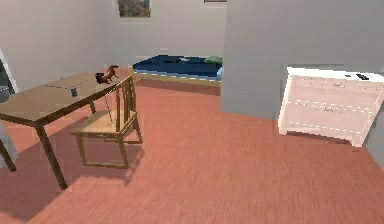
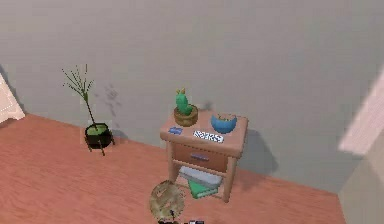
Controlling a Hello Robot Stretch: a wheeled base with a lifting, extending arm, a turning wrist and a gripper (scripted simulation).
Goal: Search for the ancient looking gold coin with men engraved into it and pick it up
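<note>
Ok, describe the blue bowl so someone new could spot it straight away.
Against the grey wall stands a small wooden nightstand. On its top, toward the arm side view's right, sits the blue bowl: round and blue, unlike the green potted plant beside it.

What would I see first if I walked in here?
The blue bed at the far wall catches the eye in the forward view, with a wooden table and chair at the view's left. In the arm side view, a small wooden nightstand bears a green cactus and a blue bowl.
</note>
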